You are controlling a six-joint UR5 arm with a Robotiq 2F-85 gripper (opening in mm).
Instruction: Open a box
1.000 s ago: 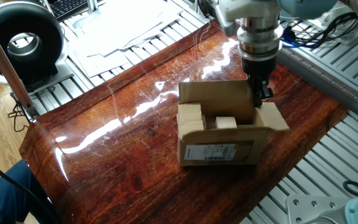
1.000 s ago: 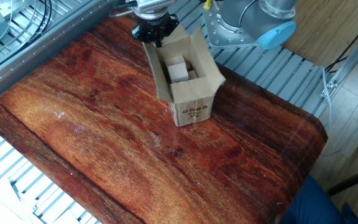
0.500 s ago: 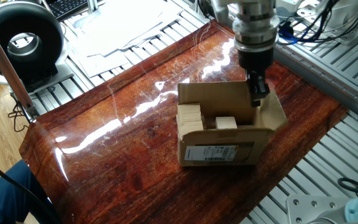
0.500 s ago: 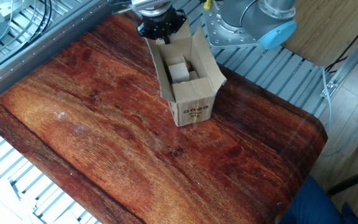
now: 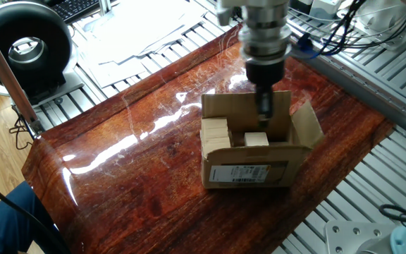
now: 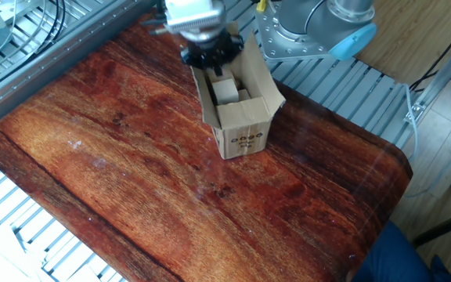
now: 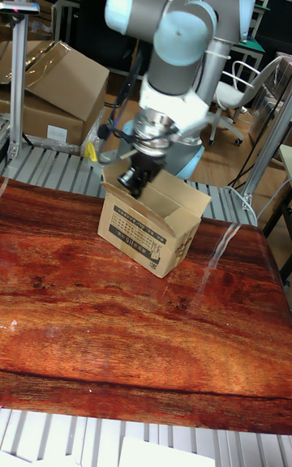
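**Nearly open: flaps up, tool over the carton mouth**

Already the small brown cardboard box (image 5: 254,149) stands near the middle of the glossy reddish wooden surface (image 5: 139,176), barcode label on its near side, flaps raised, pale wooden blocks (image 5: 256,139) showing inside. The right flap is angled outward, not fully folded back. Farther off, the tool (image 5: 264,109) hangs at the far flap; its jaws cannot be read. Since half a second ago it has shifted left.

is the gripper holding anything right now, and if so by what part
Cannot be told for sure. The gripper is down at the upright back flap of the box, but motion blur hides whether its fingers actually pinch the flap or just press against it.
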